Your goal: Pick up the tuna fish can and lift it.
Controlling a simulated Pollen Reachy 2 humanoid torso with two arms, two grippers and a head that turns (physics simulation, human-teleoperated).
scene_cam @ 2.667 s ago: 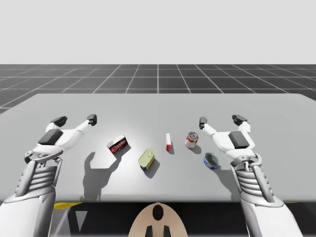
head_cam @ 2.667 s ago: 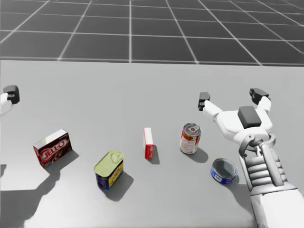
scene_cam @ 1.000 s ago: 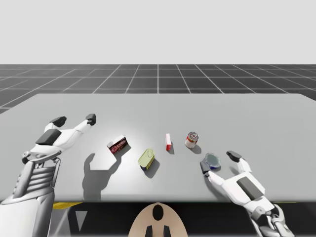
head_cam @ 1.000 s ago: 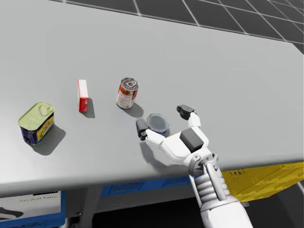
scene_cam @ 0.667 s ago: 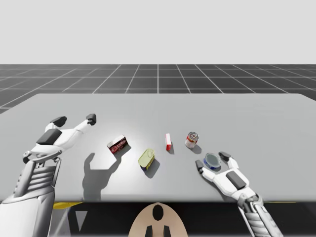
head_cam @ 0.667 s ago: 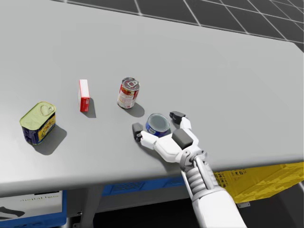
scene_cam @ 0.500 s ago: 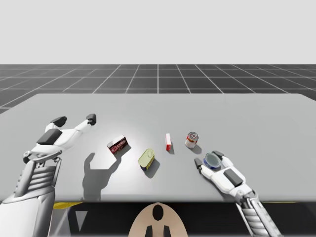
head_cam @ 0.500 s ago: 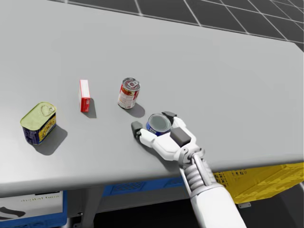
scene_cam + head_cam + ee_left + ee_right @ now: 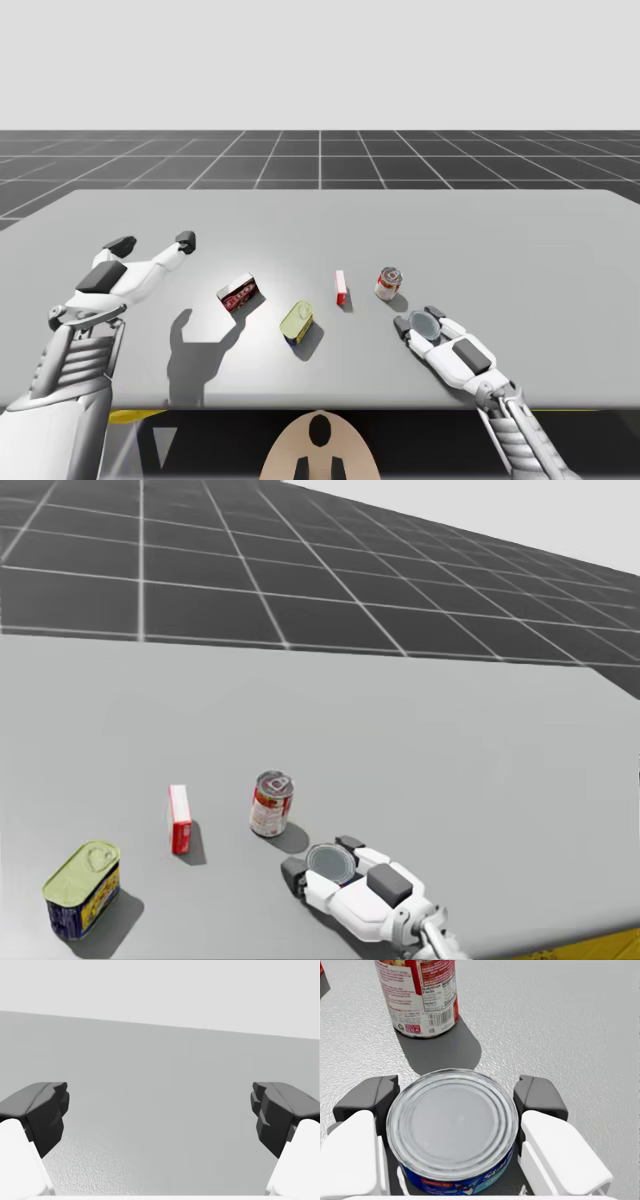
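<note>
Working at a grey table. Holding the left gripper idle near the table's left edge, fingers spread wide with nothing between them. Holding the right gripper low by the front edge, right of the middle. Leaving a tall red-and-white can standing just beyond it, toward the far edge. Clamping the tuna fish can, low and blue-walled, from two sides, pressing the dark pads against its wall; sitting on the table or barely off it, hard telling which. Risking a slip on lifting, judging by that smooth round wall and shallow hold. Risking a tilt as well, and a knock against the tall can if swinging forward.
</note>
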